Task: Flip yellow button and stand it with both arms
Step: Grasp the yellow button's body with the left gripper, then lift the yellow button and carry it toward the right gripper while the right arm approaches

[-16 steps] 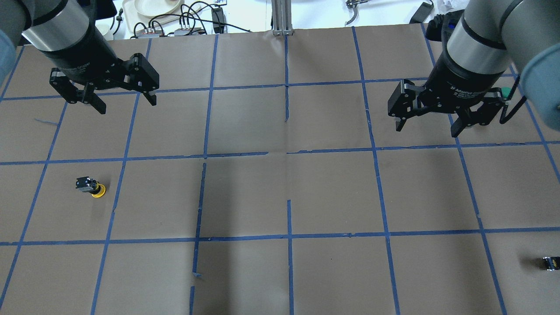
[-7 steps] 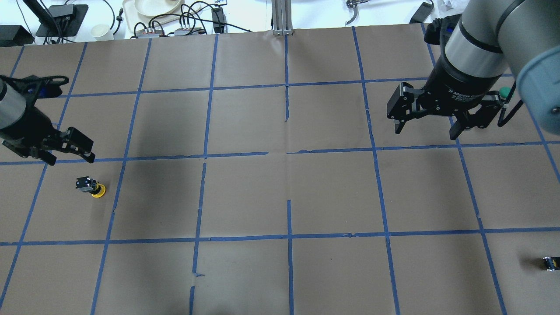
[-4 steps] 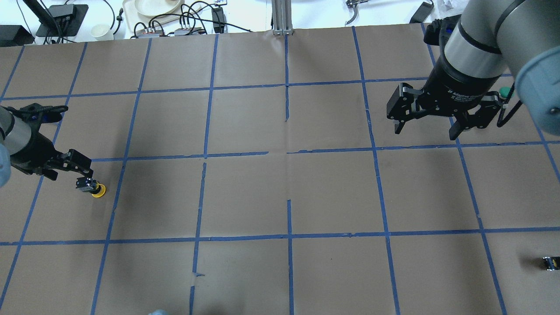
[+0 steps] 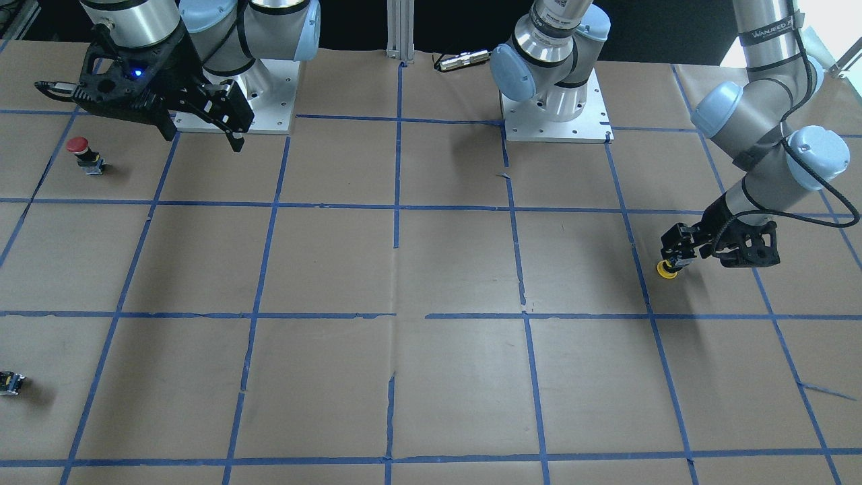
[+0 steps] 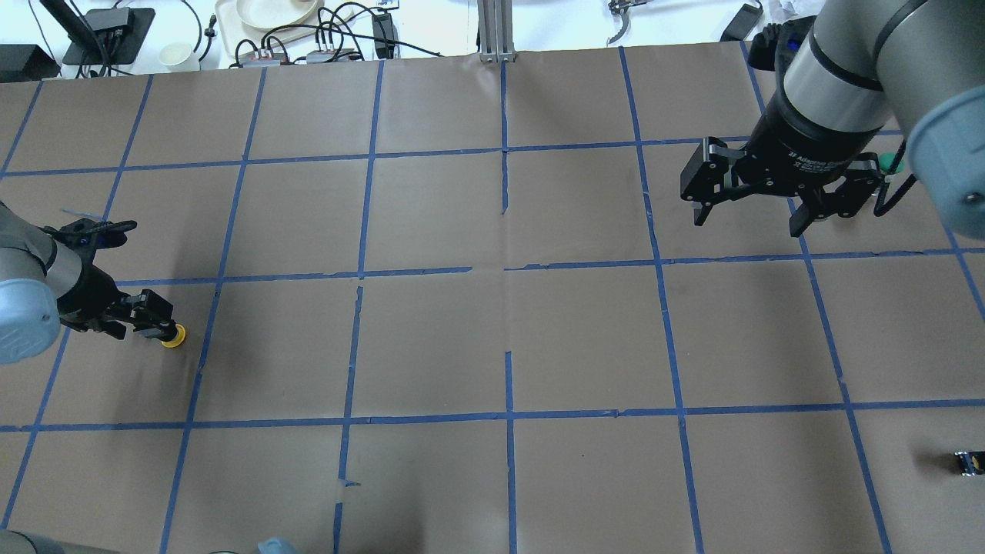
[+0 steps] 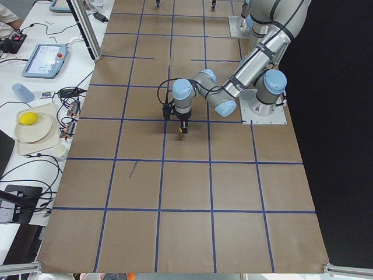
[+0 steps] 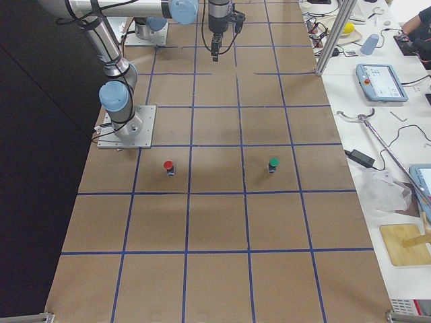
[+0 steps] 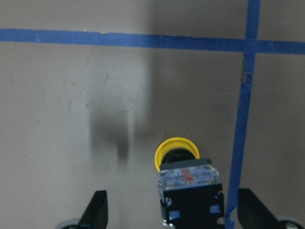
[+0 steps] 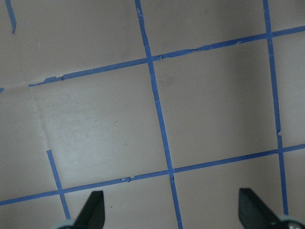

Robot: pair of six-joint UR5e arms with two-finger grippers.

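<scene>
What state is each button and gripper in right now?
Small yellow-capped push button: lying on its side, ungripped.
Left black two-finger gripper: open, straddling the button's body.
Right black two-finger gripper: open, empty, raised.
Red-capped push button: standing upright.
Green-capped push button: standing upright.

Even light from above is washing the brown table, and soft, wide shadows are spreading beneath the left arm and the right arm. In the left wrist view a blurred grey shadow is falling beside the yellow button. The white bench is glaring, overexposed.
</scene>
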